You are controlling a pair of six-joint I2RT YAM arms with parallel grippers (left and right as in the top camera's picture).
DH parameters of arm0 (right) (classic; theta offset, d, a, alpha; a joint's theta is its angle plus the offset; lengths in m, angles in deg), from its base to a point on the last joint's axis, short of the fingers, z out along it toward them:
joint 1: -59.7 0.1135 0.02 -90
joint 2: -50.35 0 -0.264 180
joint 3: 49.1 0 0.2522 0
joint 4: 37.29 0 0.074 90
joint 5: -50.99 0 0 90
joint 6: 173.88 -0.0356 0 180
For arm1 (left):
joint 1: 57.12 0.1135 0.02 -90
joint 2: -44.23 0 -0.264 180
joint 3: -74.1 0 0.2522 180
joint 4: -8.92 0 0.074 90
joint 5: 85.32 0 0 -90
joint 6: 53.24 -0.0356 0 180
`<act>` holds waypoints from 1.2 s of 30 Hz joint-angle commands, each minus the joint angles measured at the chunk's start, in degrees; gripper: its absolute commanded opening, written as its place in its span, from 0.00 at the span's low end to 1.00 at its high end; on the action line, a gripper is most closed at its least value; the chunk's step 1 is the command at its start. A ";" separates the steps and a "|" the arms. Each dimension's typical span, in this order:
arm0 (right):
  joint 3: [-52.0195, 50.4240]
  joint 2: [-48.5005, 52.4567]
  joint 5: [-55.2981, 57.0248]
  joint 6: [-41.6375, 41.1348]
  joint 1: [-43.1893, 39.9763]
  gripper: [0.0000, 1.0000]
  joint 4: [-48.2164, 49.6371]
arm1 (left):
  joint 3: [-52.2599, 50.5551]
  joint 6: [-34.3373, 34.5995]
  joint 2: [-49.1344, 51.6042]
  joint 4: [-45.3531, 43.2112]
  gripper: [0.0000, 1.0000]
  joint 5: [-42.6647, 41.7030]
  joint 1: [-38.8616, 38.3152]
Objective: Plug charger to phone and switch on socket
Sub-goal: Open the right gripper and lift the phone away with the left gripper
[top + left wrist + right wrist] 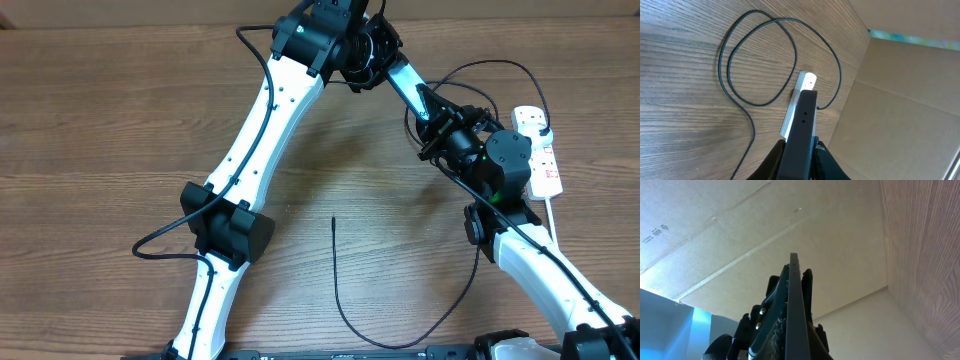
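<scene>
Left gripper (383,66) and right gripper (428,108) both clamp the phone (405,83) (raised between them). The charger (335,270) lies loose on the table (100,120).

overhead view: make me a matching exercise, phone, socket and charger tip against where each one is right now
Things:
1 phone
2 socket
3 charger tip

Places:
A lying free on the table, near its middle
B gripped by both the left gripper and the right gripper
C flat on the table, by its right side

Pairs: 1-B, 2-C, 3-A
</scene>
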 commanded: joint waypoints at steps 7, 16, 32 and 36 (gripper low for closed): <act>1.46 -0.79 -5.01 -7.89 1.44 0.04 1.11 | 0.17 2.27 0.15 -0.02 0.04 1.53 -0.83; 1.46 -0.79 -5.03 -7.89 1.44 0.18 1.11 | 0.17 2.27 0.15 -0.02 0.04 1.42 -0.83; 1.46 -0.79 -5.01 -7.89 1.44 0.35 1.09 | 0.17 1.99 0.15 0.00 0.04 1.38 -0.57; 1.46 -0.79 -4.98 -7.89 1.44 0.51 1.09 | 0.17 1.64 0.15 0.02 0.04 1.29 -0.20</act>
